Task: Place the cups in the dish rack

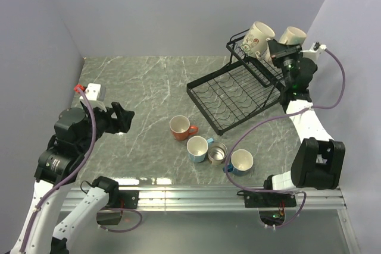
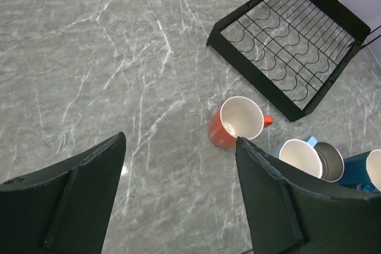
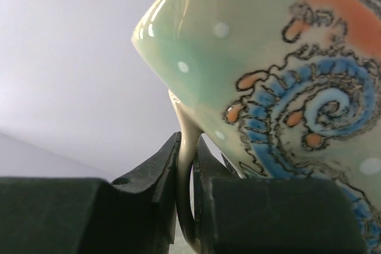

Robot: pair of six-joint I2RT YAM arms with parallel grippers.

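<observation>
Closest to my bases, four cups stand upright on the marble table (image 1: 137, 87), in front of the dish rack (image 1: 238, 96). There is a blue mug (image 1: 241, 160), and the steel cup (image 1: 218, 153) is just beside it. Next comes a second blue mug (image 1: 197, 148). The orange mug (image 1: 180, 127) is near the rack's front corner.

My left gripper (image 1: 122, 117) hangs over the table, well to the left of the rack. Its fingers are spread wide with nothing in them. The orange mug stands between it and the rack. My left wrist camera shows that mug's white inside and the curved wires of the lower tray (image 2: 286, 57).

Farther back, my right gripper (image 1: 278, 50) is up at the rack's upper basket (image 1: 262, 66). It sits between a flowered cream mug (image 1: 257, 38) and another cream mug (image 1: 292, 35). From above I cannot tell which one I have. Only my right wrist camera shows my fingers squeezed tight on the thin handle (image 3: 184, 141) of a patterned mug (image 3: 286, 75) with blue swirls.
</observation>
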